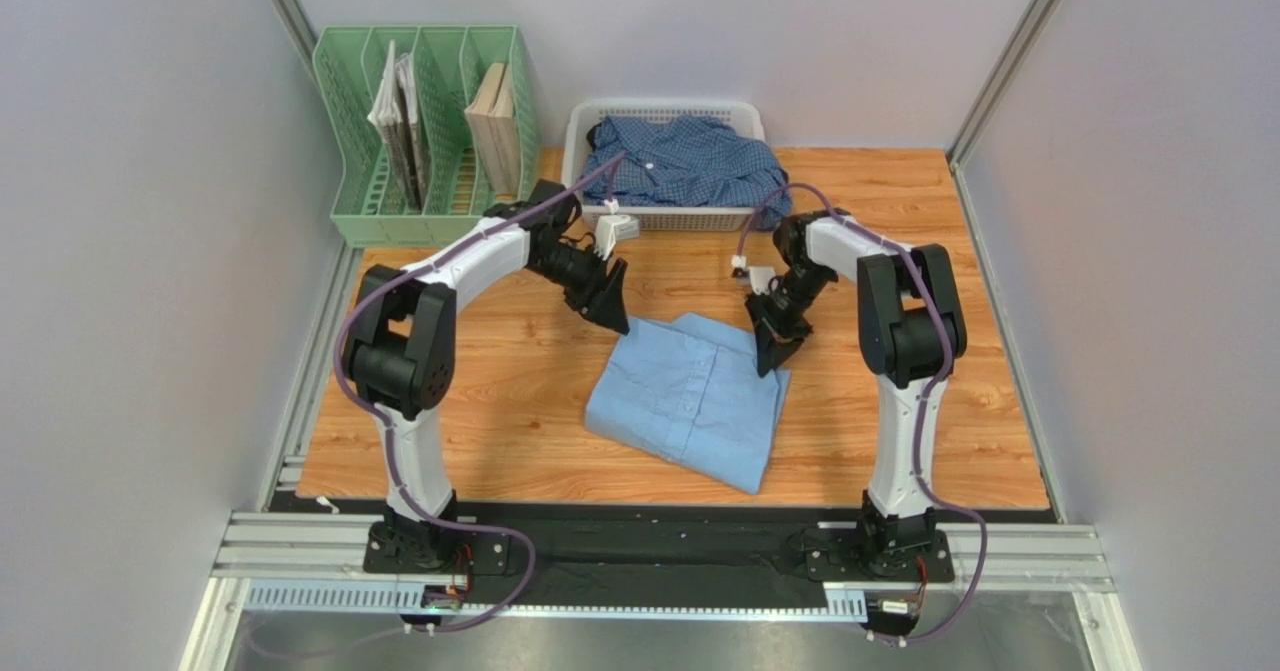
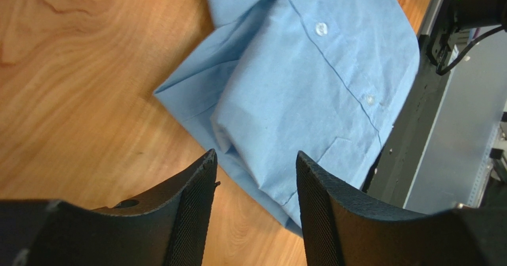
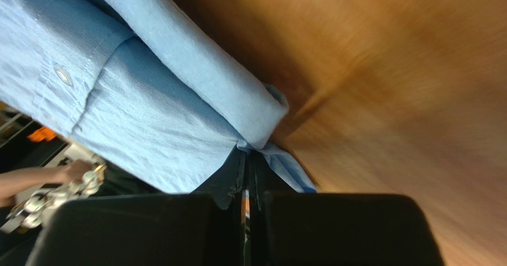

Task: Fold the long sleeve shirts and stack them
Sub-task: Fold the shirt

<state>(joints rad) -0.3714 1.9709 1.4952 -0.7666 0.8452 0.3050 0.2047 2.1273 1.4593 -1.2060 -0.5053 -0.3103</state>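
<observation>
Pinching blue shirt (image 1: 688, 401) mid-bench with right gripper (image 3: 247, 174), fingers closed on cloth; hovering left gripper (image 2: 256, 174) above its corner, fingers part open; showing checked shirt (image 1: 684, 161) in basket (image 1: 669, 106) at far edge.

The counter (image 1: 451, 401) is honey-orange with wood grain; at its centre the sky-blue shirt (image 1: 688, 398) is plain, with white buttons; at 12 o'clock the darker blue shirt (image 1: 684, 158) has a fine check; its basket (image 1: 691, 221) is white; at 10 o'clock the rack (image 1: 353, 191) is mint-green; the left end effector (image 2: 256, 155) and right end effector (image 3: 246, 159) are black.
</observation>
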